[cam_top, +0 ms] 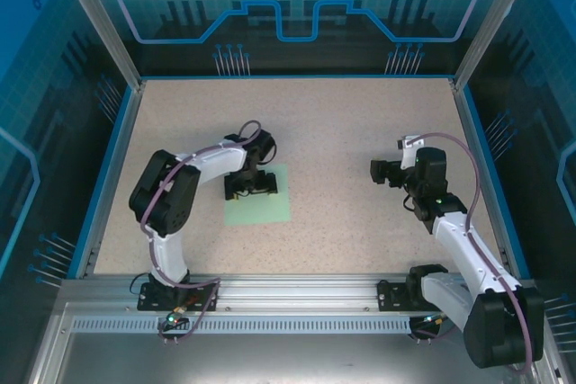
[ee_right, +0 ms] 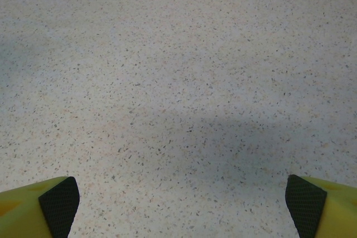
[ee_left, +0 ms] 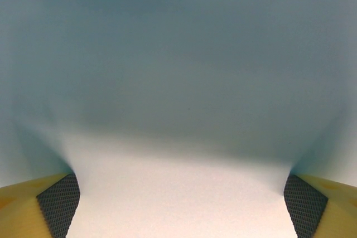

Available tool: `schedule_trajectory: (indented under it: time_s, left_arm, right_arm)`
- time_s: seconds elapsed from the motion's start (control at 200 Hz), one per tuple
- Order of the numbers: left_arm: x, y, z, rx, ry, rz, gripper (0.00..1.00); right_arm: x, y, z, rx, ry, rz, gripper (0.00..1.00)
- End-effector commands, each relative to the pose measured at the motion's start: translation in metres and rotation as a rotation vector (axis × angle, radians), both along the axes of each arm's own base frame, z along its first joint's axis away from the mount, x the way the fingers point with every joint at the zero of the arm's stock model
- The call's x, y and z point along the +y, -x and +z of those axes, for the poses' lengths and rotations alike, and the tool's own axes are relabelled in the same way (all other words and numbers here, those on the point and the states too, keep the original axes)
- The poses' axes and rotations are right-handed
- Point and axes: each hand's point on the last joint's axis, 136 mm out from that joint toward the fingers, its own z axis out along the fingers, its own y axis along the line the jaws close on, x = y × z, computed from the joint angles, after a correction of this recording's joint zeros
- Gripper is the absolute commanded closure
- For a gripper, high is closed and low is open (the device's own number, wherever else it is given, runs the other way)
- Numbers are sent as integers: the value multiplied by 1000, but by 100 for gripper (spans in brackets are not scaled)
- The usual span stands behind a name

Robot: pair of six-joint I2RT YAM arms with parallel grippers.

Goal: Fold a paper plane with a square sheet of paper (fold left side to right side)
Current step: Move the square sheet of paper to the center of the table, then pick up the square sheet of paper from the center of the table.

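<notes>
Lying flat, plain mint-green square sheet of paper (cam_top: 261, 209)

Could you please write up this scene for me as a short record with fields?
sheet: green, square, lying on the table left of centre; no fold visible
left gripper: open, close above the sheet's far half; contact unclear
right gripper: open, over bare table to the right of the sheet, holding nothing
task state: fold not yet begun
</notes>
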Motion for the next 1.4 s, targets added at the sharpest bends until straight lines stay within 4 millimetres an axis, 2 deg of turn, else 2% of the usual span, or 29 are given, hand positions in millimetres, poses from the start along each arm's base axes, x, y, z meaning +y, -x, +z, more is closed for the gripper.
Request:
schedule_trajectory:
  time_s: [0.0,0.175,0.32,0.455,0.63,0.705,0.72,0.74,0.77,0.95,1.025,1.095,1.246,1.396]
  left_arm:
    - [-46,0,-18,46,108,-26,1]
    - [-79,-13,-10,22,199,-46,1]
    - [-87,-23,17,-43,251,-71,1]
    - [-75,-28,47,-110,274,-74,1]
    - [-42,-21,60,-128,334,-13,1]
    - [-35,-13,58,-118,363,-8,2]
    - [-34,-11,57,-114,369,-9,2]
    - [-33,-9,55,-112,373,-11,2]
    - [-32,-5,51,-101,377,-14,4]
    - [-35,7,29,-53,468,2,27]
    - [-35,10,23,-40,467,8,32]
    - [-29,14,17,-28,437,16,32]
    - [-22,22,6,-2,405,21,33]
    - [-18,29,-2,15,381,27,37]
  right_arm:
    - [10,2,8,12,-37,27,1]
    - [15,0,10,37,-84,20,1]
    - [21,-5,10,99,-148,-1,1]
    - [37,-13,5,190,-245,-5,1]
    - [77,-27,-8,260,-272,49,1]
    - [99,-32,-16,302,-231,85,1]
    - [102,-31,-25,328,-217,88,1]
    - [109,-37,-18,320,-212,97,1]
    - [118,-39,-25,349,-191,106,1]
    - [160,-55,-65,525,-90,120,1]
    - [178,-60,-80,599,-43,139,1]
    - [193,-66,-91,649,-13,151,1]
    - [215,-67,-111,687,31,166,1]
    - [227,-57,-130,737,53,179,1]
